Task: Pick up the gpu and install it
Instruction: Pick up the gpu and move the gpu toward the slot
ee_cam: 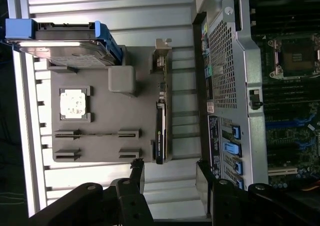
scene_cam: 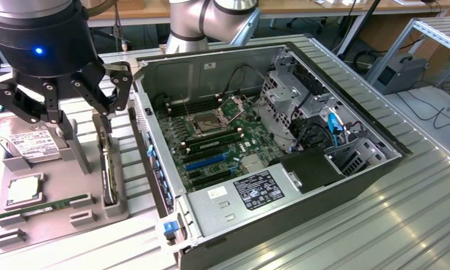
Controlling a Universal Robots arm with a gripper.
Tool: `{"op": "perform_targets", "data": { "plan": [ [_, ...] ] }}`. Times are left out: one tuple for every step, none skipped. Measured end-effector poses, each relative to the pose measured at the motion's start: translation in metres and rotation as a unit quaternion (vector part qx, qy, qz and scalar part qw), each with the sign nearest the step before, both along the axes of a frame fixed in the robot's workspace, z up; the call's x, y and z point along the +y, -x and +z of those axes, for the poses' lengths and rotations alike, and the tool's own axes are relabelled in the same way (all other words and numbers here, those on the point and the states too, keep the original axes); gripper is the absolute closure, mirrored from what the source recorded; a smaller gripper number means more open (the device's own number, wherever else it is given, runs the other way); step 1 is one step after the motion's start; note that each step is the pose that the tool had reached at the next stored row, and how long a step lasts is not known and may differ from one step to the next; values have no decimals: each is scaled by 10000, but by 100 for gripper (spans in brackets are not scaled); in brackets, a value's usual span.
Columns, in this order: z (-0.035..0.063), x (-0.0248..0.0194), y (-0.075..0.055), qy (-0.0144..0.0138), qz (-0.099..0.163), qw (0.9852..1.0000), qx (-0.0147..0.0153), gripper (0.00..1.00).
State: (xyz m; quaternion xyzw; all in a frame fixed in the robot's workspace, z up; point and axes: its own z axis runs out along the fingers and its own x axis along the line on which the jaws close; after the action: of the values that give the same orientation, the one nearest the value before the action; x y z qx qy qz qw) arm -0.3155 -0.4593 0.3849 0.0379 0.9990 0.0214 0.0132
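The gpu (scene_cam: 107,171) is a slim dark card standing on its edge in a slot of the grey holder tray (scene_cam: 56,225), just beside the open computer case (scene_cam: 300,185). In the wrist view the gpu (ee_cam: 160,131) runs lengthwise with its silvery bracket (ee_cam: 161,55) at the far end. My gripper (scene_cam: 79,112) hangs above the tray, over the card and apart from it. In the wrist view the gripper (ee_cam: 171,173) stands open with nothing between its fingers.
On the tray lie a silver hard drive (scene_cam: 30,143), a CPU (scene_cam: 22,191) and a thin green memory stick (scene_cam: 45,205). Inside the case the motherboard (scene_cam: 217,140) shows blue slots (scene_cam: 210,160). The case wall (ee_cam: 230,85) stands close to the tray.
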Motion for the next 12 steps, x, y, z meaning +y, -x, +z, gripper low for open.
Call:
{"op": "perform_targets", "data": {
  "plan": [
    [-6, 0, 0, 0, 0, 10000, 0, 46],
    [-9, 0, 0, 0, 0, 10000, 0, 46],
    [-15, 0, 0, 0, 0, 10000, 0, 46],
    [-20, 0, 0, 0, 0, 10000, 0, 46],
    [-26, 0, 0, 0, 0, 10000, 0, 46],
    [-38, 0, 0, 0, 0, 10000, 0, 46],
    [-50, 0, 0, 0, 0, 10000, 0, 46],
    [-62, 0, 0, 0, 0, 10000, 0, 46],
    [-77, 0, 0, 0, 0, 10000, 0, 46],
    [-90, 0, 0, 0, 0, 10000, 0, 46],
    [-104, 0, 0, 0, 0, 10000, 0, 46],
    [-125, 0, 0, 0, 0, 10000, 0, 46]
  ]
}}
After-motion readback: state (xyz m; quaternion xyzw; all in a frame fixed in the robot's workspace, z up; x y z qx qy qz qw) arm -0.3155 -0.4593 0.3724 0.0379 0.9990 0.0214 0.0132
